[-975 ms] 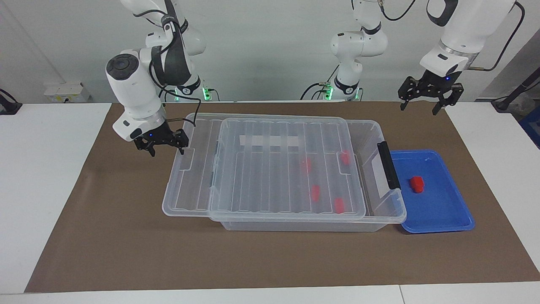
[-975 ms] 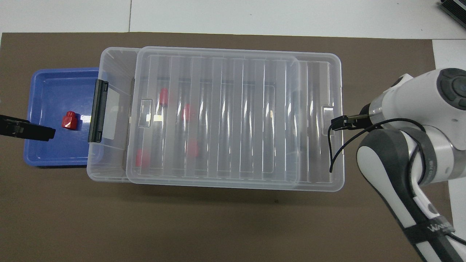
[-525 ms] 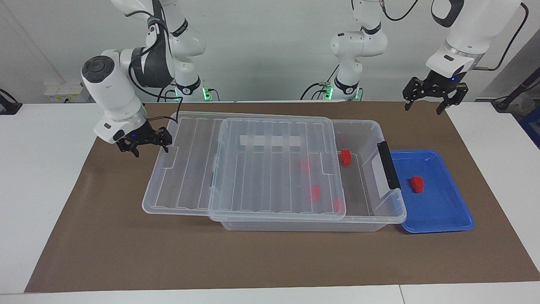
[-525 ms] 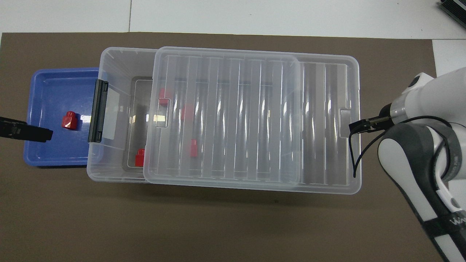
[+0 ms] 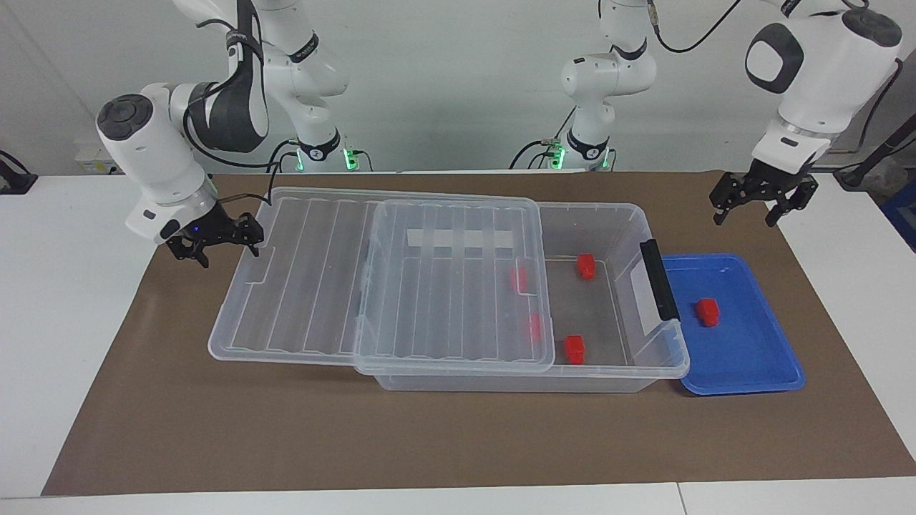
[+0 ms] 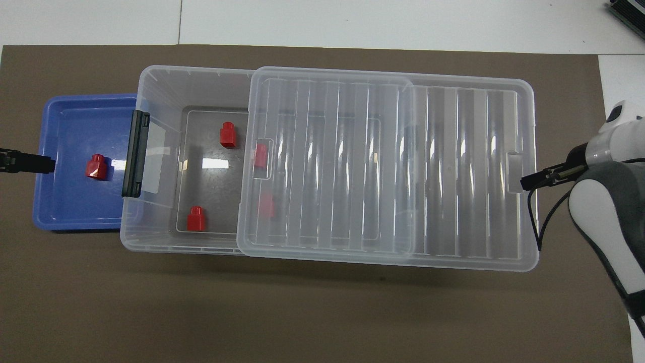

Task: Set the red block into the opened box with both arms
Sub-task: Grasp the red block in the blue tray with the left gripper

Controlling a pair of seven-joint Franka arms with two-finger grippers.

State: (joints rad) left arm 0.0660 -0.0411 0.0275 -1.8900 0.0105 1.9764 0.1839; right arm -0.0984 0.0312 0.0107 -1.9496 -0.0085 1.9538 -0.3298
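Facing view. Block: in tray, beside box, ungrasped. Left gripper: jaws wide, empty, over table near tray. Right gripper: jaws wide, at lid end. Risks: overhanging lid tipping off; look-alikes in box picked by mistake.

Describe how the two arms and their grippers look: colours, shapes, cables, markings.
Both arms are glossy white rounded segments with dark grey bands at the joints. The right arm has a round dark cap at its wrist and a loose black cable. The left arm carries a black cable too. The left gripper and right gripper are small, black, two-fingered, each under a tiny blue light.
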